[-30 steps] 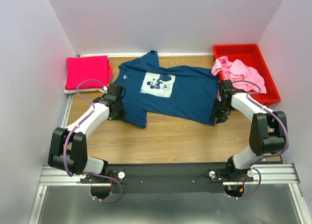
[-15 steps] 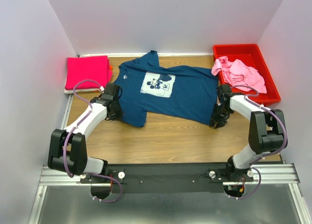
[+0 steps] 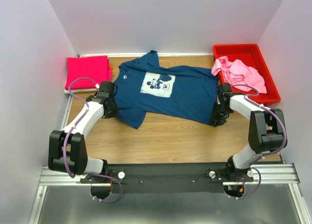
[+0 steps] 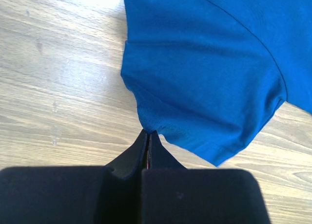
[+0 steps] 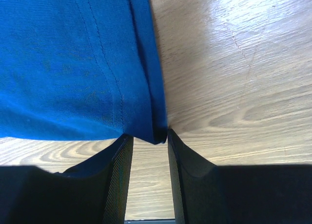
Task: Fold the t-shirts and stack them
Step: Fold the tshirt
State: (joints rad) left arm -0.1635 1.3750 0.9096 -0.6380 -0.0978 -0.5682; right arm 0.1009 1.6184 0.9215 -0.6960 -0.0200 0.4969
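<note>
Navy t-shirt [image 3: 187, 95]: spread on the table [image 3: 170, 134], mouse picture up, a bit crooked.
Magenta t-shirt [image 3: 87, 72]: folded, far left.
Pink t-shirt [image 3: 239, 72]: bunched in the red bin [image 3: 253, 51].
Left gripper [image 4: 147, 134]: only its wrist view shows the fingers pressed together, seemingly pinching the sleeve.
Right gripper [image 5: 146, 136]: fingers apart, hem corner between them.

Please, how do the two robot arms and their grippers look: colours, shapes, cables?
Both the left arm and the right arm have white link shells with black joints, and a thin purple cable loops along each. The left gripper and right gripper have black fingers tapering to wedge tips; no markings are visible.
</note>
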